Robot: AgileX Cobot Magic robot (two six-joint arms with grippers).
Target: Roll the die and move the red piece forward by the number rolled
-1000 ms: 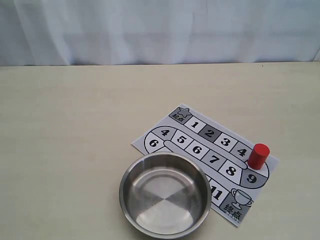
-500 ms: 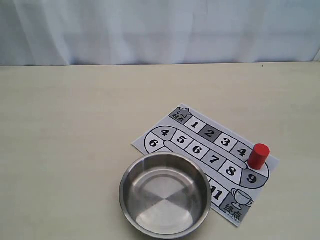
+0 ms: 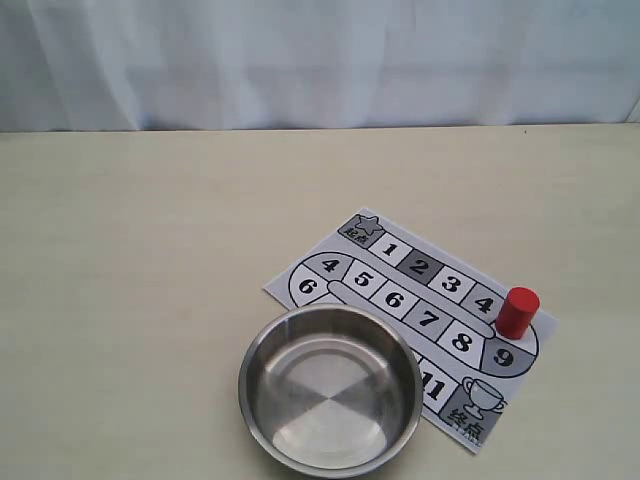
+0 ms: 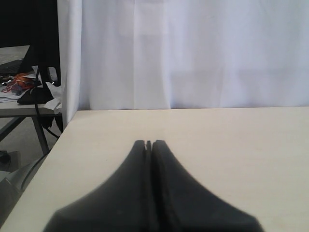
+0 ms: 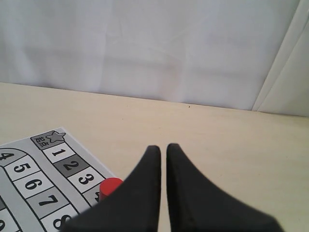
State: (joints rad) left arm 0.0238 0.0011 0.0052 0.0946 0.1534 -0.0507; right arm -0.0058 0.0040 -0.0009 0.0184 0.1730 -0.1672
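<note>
The red piece (image 3: 517, 312) stands upright on the numbered board (image 3: 420, 268), at its right edge between squares 4 and 9. In the right wrist view the red piece (image 5: 110, 186) peeks out beside my right gripper (image 5: 163, 147), whose black fingers stand almost together with nothing between them, above bare table just off the board (image 5: 43, 179). My left gripper (image 4: 148, 143) is shut and empty over the bare table near its corner. The die is not in any view. Neither gripper shows in the exterior view.
An empty steel bowl (image 3: 330, 390) sits at the table's front, overlapping the board's lower left part. A white curtain (image 3: 320, 60) hangs behind the table. Beyond the table edge (image 4: 58, 140), a cluttered side table (image 4: 24, 92) stands.
</note>
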